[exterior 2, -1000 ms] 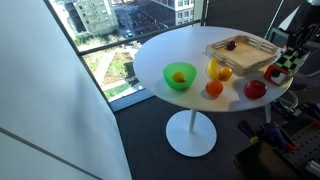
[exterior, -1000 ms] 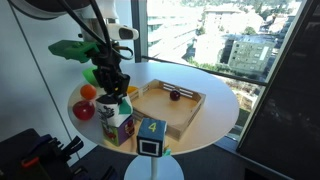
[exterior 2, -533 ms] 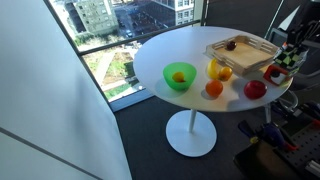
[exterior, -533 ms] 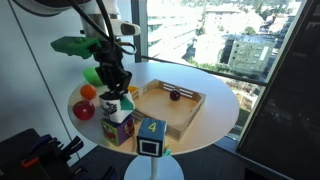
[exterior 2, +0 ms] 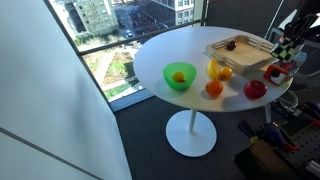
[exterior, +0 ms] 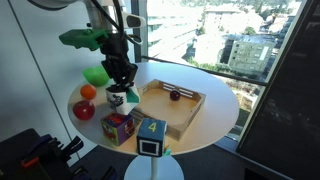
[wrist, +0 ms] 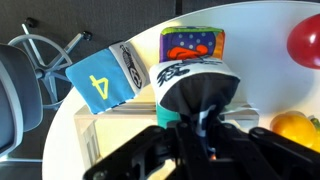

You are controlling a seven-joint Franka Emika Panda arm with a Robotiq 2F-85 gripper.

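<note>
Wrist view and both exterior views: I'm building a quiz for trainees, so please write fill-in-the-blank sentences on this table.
1. The blue block bears the number ___.
2. The bowl with an orange thing inside is ___ in colour.
3. The gripper holds an object patterned black and ___.
Missing words: 4; green; white.
</note>
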